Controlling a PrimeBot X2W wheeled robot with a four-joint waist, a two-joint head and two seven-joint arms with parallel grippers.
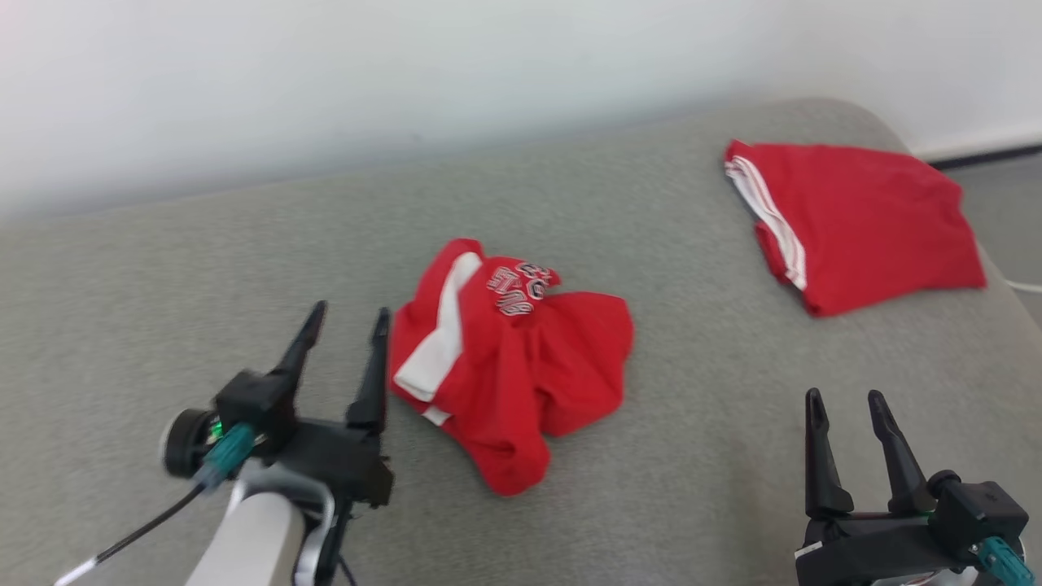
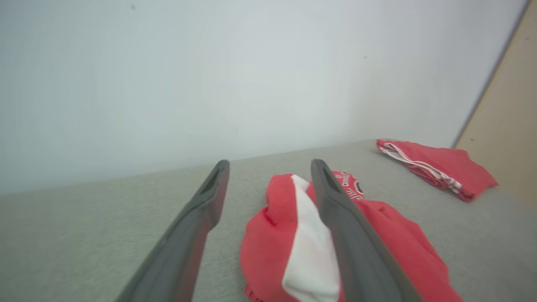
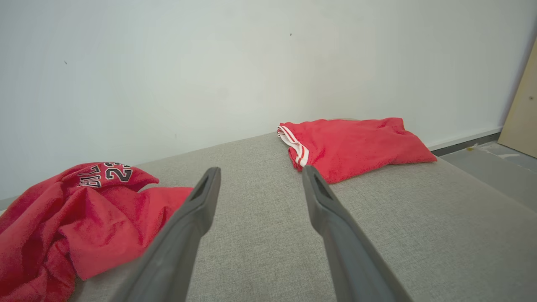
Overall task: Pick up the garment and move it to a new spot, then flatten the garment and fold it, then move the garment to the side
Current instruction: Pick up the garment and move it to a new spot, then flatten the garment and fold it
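Two red garments are seen on a grey cushion (image 1: pixel 651 505). The crumpled red garment (image 1: pixel 509 358) lies near the middle, and a folded red garment (image 1: pixel 855 220) is set well apart at the far right corner.

Both grippers are taken in together by the head view. The left gripper (image 1: pixel 351 311) is held just beside the crumpled garment's left edge, its fingers parted with nothing between them. The right gripper (image 1: pixel 844 397) is kept near the front right, apart from both garments, fingers likewise spread and empty. Whether the left gripper's inner finger touches the cloth cannot be told, though in the left wrist view that finger is seen across the heap.

Black and white lettering (image 3: pixel 105 174) with the figures 23 is made out clearly in the right wrist view, while in the head view it is blurred. A white band (image 2: pixel 310 247) is shown large in the left wrist view.

The crumpled garment's long axis is laid from far to near, slanted slightly rightward toward the front. The lettered end is pointed at the white wall (image 1: pixel 407 73), and the white band runs along the left side.

Beyond the cushion's right end, a grey floor (image 3: pixel 482 167), a dark skirting strip (image 3: pixel 461 144) and a tan panel (image 3: pixel 522 113) are shown.
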